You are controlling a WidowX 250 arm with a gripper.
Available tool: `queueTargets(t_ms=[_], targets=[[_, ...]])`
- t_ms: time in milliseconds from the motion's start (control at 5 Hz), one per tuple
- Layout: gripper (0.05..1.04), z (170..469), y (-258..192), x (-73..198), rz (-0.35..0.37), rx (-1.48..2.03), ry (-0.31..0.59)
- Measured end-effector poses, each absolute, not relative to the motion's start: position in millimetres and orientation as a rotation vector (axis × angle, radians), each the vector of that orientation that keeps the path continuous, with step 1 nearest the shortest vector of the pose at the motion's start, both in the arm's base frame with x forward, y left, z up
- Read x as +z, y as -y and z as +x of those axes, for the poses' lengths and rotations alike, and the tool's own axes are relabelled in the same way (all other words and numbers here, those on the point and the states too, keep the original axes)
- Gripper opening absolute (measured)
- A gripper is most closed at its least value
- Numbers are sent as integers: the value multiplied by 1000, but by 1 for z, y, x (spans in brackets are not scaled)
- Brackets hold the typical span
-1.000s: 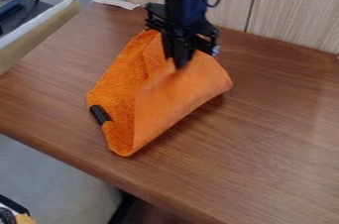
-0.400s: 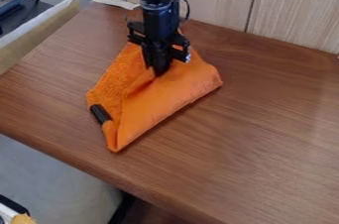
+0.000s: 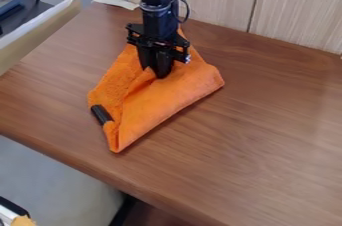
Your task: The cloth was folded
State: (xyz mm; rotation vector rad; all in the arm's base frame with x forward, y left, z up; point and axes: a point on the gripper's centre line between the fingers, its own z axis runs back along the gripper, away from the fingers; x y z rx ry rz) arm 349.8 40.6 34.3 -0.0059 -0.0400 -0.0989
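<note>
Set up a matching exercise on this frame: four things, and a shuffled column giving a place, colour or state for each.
1. Cloth
2. Gripper
3. Small black piece
4. Tabletop

A. At the cloth's left edge
B. Brown, wood-grained
C. Orange, partly folded over
D. Pointing down at the cloth's upper part

Pairs: 1-C, 2-D, 3-A, 4-B

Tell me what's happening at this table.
A robot arm is folding an orange cloth on the wooden table. Its gripper is down at the cloth's upper part, where the fabric bunches up around the tips. One side of the cloth lies folded over the rest, with a black tab showing at the left edge. The fold looks loose, with a crease running down from the gripper.
</note>
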Motion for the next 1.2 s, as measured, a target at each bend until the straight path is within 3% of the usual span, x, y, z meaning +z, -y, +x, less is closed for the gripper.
queueTargets(t_ms=[200,400,600,1200], targets=[[873,349,-39,41,-13,-103,55],[1009,349,-38,44,-18,-112,57],[1005,346,-38,49,-15,-117,48],[1001,341,-25,145,-27,-169,195]])
